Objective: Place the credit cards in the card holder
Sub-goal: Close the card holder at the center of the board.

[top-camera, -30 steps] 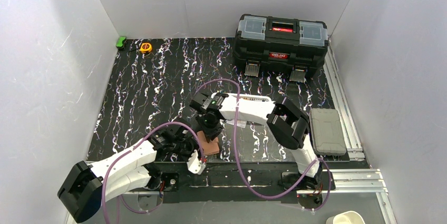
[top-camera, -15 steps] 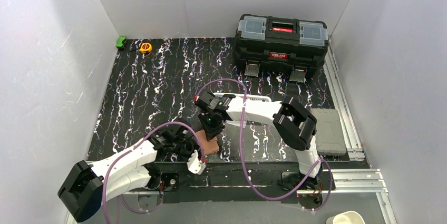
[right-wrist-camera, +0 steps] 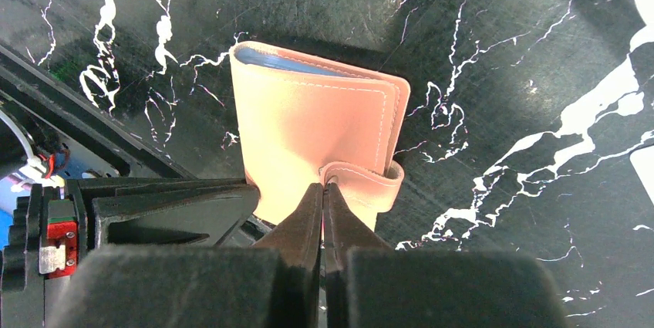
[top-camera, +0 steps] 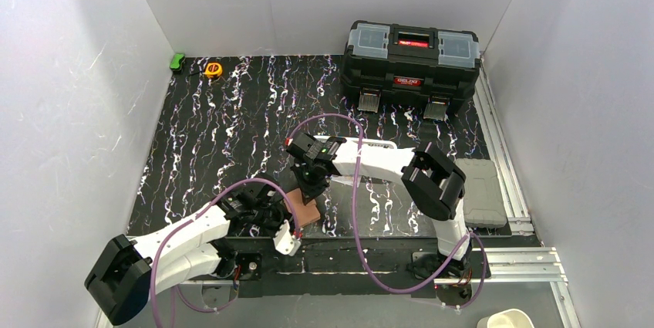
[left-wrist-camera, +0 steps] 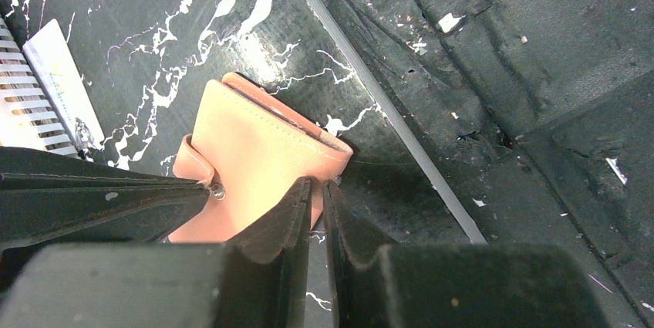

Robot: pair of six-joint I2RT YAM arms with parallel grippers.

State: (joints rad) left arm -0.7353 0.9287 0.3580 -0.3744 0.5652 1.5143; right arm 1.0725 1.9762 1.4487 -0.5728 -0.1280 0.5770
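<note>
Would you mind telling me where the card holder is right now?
Top view: the card holder lies by the table's near edge, between the left gripper and the right gripper.

Salmon-pink card holder (right-wrist-camera: 308, 127) folded shut, blue card (right-wrist-camera: 293, 63) edge-on inside.

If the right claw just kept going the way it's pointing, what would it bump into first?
The right gripper would meet the snap tab of the closed pink card holder first. Its shut tips look almost on it, though depth is unclear.
</note>
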